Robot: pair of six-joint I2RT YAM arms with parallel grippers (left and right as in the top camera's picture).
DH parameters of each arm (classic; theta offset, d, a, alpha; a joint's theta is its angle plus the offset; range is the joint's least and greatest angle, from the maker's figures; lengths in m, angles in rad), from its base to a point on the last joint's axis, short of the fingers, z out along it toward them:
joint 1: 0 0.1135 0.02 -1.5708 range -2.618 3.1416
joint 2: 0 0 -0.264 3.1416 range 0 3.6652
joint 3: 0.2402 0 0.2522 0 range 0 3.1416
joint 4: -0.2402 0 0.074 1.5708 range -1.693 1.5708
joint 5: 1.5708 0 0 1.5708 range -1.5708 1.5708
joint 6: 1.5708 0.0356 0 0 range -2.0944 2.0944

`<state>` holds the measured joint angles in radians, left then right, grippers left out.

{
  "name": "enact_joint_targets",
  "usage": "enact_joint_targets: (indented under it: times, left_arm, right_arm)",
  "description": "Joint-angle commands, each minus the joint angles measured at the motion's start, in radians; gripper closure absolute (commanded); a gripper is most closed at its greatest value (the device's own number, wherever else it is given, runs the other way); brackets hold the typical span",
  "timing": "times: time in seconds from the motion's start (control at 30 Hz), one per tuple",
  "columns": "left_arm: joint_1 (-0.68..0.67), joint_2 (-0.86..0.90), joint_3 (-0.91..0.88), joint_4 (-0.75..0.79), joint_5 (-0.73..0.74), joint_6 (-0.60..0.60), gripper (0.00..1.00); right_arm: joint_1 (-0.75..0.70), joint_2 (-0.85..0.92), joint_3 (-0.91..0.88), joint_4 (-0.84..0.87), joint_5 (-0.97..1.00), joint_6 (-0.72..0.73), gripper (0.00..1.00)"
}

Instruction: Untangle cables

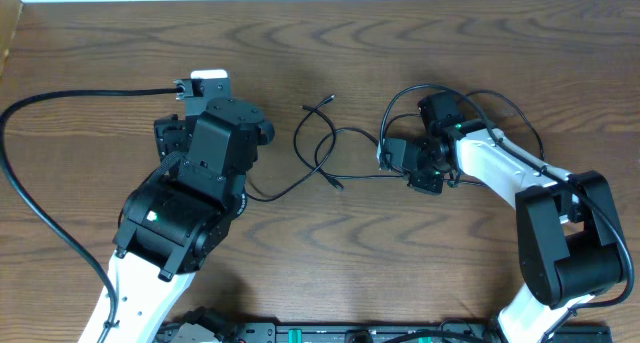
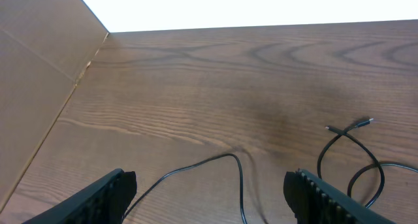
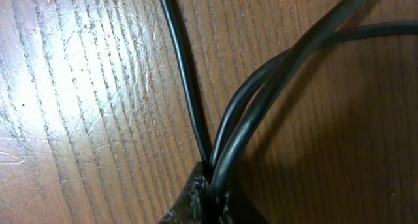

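- table (image 1: 400,43): brown wood, fills every view; a white strip cuts off its far edge at the top.
- cardboard wall (image 2: 32,106): stands at the table's left side, only partly in frame.
- L arm (image 1: 190,193): black and white; in the overhead view its body hides its own fingers and the wood below.
- R arm (image 1: 500,168): bent toward the centre; its wrist hides the place where the strands meet.
- thick black lead (image 1: 100,94): runs left from the L arm's head, curves down and passes over the L arm out of the frame at the bottom.
- cables (image 1: 345,131): thin, black, in loose crossed loops on the table between both arms. One strand goes under the L arm, others go to the R arm. How many separate cords there are cannot be told.
- L gripper (image 2: 210,178): released, fingers far apart, grasping nothing. One strand lies on the wood below the gap. Finger bases are cut off by the frame.
- R gripper (image 3: 209,198): clenched on the cables, low over the wood. Three strands enter the pinched tips. Only the dark, blurred tip shows at the bottom edge.
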<state>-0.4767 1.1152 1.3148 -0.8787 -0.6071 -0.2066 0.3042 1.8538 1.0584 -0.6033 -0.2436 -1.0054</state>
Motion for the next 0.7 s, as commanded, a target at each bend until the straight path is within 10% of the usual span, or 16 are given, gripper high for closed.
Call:
enact_joint_targets:
  times: [0.0, 0.67]
  left_arm:
    - [0.005, -0.004, 0.009, 0.0, -0.002, -0.002, 0.22]
    - [0.005, -0.004, 0.009, 0.0, -0.002, -0.002, 0.22]
  right_arm:
    - [0.0, 0.038, -0.041, -0.006, 0.046, 0.006, 0.99]
    - [-0.011, -0.187, 0.151, 0.013, 0.088, 0.138, 0.99]
